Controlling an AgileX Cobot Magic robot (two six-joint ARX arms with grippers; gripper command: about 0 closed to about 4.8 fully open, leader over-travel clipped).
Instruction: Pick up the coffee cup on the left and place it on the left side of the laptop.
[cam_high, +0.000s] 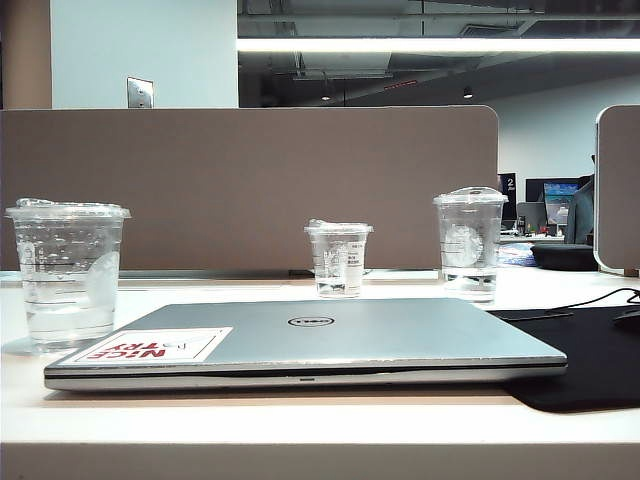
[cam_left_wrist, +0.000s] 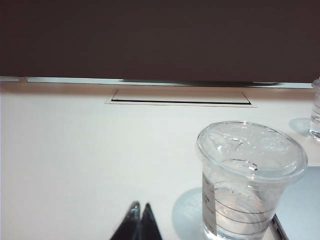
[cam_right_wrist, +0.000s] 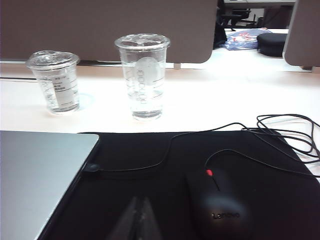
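Three clear cups stand on our white desk (cam_high: 300, 420), backed by a brown divider panel (cam_high: 250, 180) with a dim office beyond at two o'clock. We see the coffee cup (cam_high: 68, 275) at nine o'clock from the closed silver laptop (cam_high: 330, 340), just beside its left edge and upright on the desk. A smaller cup (cam_high: 339, 258) sits at twelve o'clock behind the laptop, a taller cup (cam_high: 470, 243) at two. A black mouse pad (cam_right_wrist: 200, 165) lies at three o'clock, carrying a corded mouse (cam_right_wrist: 220, 212). Our left gripper (cam_left_wrist: 140, 222) hovers near the coffee cup, tips pressed together, holding nothing. Our right gripper (cam_right_wrist: 139, 217) hangs over the pad, tips likewise together, empty
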